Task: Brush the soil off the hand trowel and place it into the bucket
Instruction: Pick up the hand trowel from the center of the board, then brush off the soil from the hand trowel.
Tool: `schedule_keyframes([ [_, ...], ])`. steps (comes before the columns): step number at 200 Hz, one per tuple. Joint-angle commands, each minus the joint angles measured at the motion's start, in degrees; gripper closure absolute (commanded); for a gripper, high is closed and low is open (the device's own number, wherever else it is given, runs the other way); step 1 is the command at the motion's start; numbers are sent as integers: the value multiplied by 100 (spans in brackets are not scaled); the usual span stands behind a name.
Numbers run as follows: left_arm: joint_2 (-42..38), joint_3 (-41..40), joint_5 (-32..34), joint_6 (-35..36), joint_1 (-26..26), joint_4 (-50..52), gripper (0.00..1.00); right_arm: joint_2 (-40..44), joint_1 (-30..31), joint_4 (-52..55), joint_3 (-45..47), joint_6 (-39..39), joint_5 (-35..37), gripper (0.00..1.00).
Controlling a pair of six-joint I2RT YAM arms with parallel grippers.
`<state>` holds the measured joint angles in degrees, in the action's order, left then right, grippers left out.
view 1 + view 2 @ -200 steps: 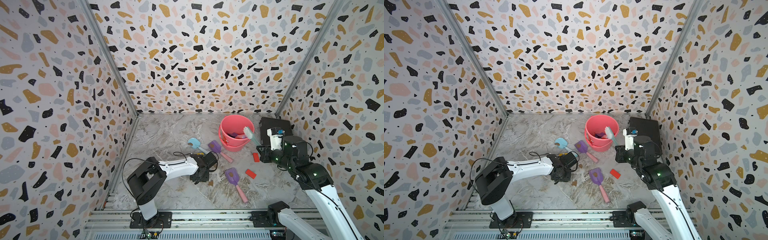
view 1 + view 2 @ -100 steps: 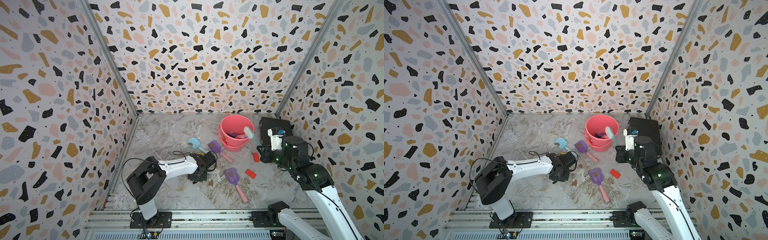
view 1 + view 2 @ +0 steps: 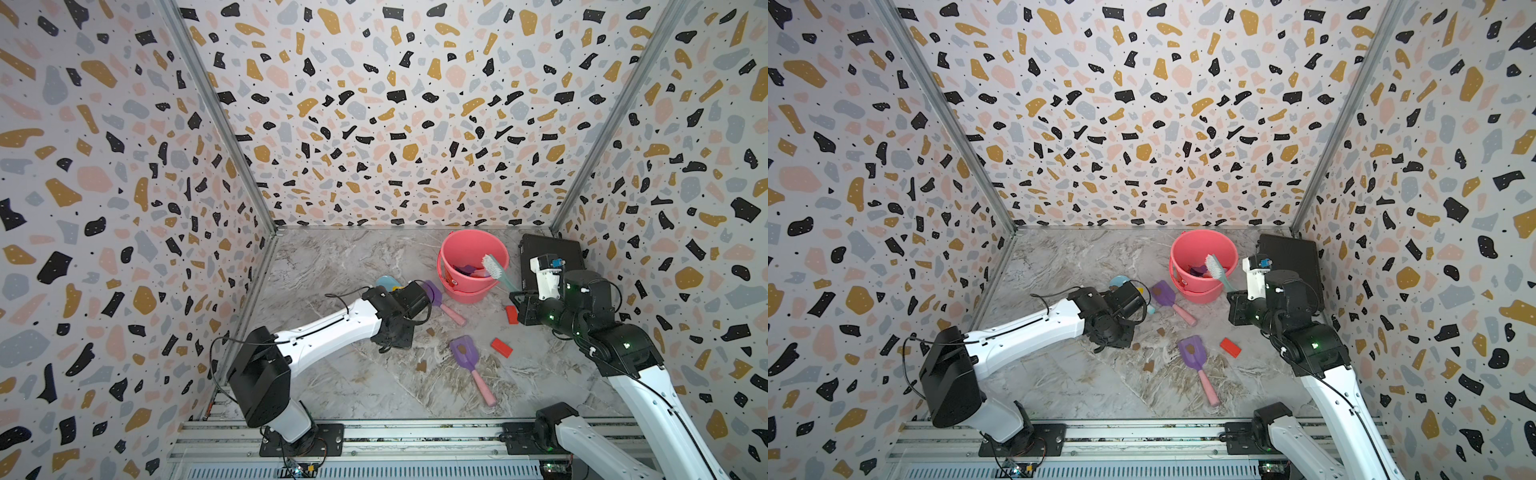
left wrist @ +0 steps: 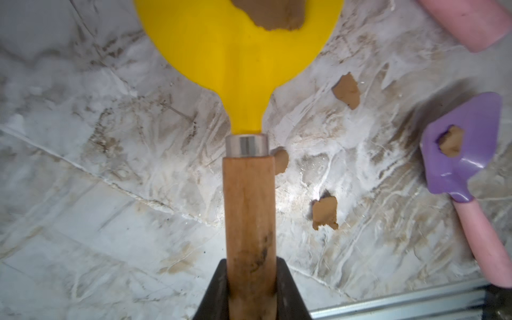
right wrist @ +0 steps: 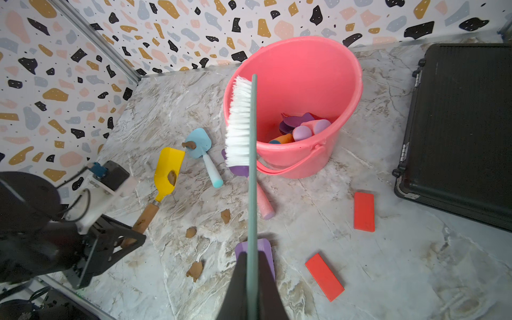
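— Yellow trowel with a wooden handle [image 4: 248, 180]: where is it?
— Low by the marble floor [image 4: 110, 194]; the left gripper [image 4: 250, 277] is clamped on its handle. One brown lump of soil [image 4: 273, 13] sits on the blade.
— And the brush?
— The right gripper [image 5: 252, 266] is pressed together on the thin green brush with white bristles [image 5: 238, 124], held near the round coral-pink plastic bucket [image 3: 469, 293], well apart from that trowel.
— How far, then?
— Some trowels [image 5: 304, 128] lie in the bucket already. This one, I think, needs brushing, then placing.

Bright, even light — wrist cams soft.
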<state>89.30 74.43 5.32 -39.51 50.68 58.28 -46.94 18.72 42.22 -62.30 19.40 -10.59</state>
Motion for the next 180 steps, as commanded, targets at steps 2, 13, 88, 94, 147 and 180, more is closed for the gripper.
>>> schedule_keyframes([
  [2,-130,500,-30,573,-9,1197,100,44,82,-288,-244,-273,-285,100],
  [13,-182,646,-100,697,-14,1473,100,19,154,-311,-296,-442,-314,100],
  [88,-615,1373,-426,1207,-14,2498,100,-187,1440,29,-624,-2059,234,100],
  [94,-641,1407,-491,1261,-14,2529,100,-223,1639,61,-649,-2215,327,100],
  [147,-834,1425,-910,1634,-14,2860,100,-823,3508,277,-728,-3655,2261,100],
  [180,-957,1273,-921,1704,-14,2961,100,-1185,4594,-6,-643,-4324,3236,100],
])
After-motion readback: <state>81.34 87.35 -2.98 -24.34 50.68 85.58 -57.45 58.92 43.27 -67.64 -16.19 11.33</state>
